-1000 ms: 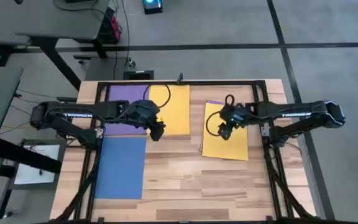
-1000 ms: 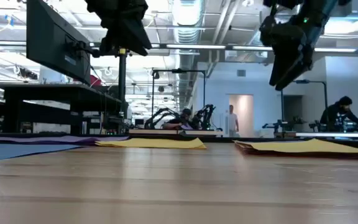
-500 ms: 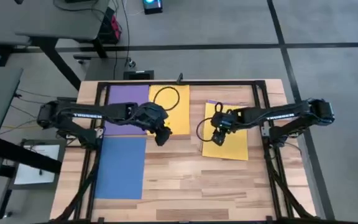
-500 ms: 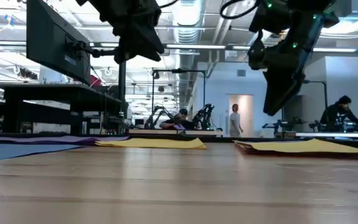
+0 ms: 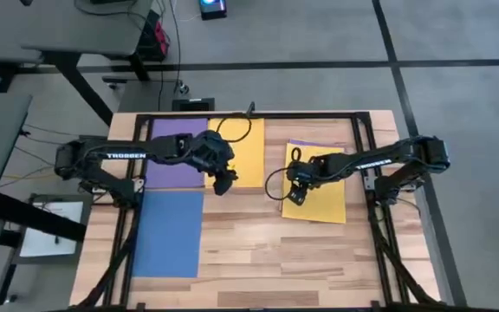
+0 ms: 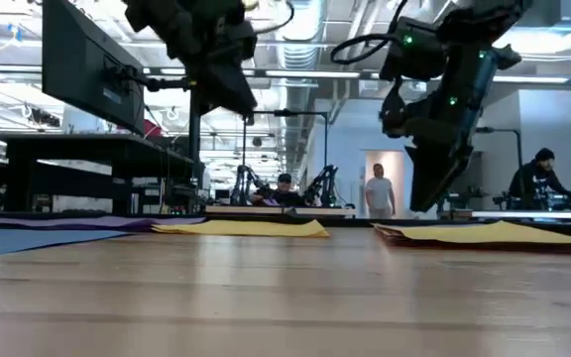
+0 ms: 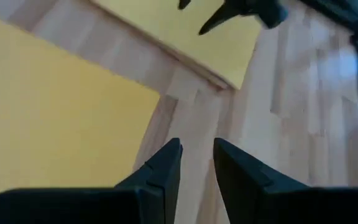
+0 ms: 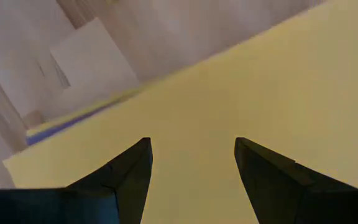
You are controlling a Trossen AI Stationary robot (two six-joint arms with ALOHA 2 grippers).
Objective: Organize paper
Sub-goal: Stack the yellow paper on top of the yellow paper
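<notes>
high view shows the paper sorted into three spots: a purple sheet [image 5: 177, 153] and yellow sheet [image 5: 243, 152] at the table's far side, a blue sheet [image 5: 169, 232] on the left, and a yellow-topped stack [image 5: 322, 192] on the right. right gripper [image 5: 295, 192], fingers spread and empty, has dropped over the past second toward that stack's near-left corner, likely to pick there. left gripper [image 5: 224, 183], fingers nearly closed on nothing, hangs by the far yellow sheet's near edge
</notes>
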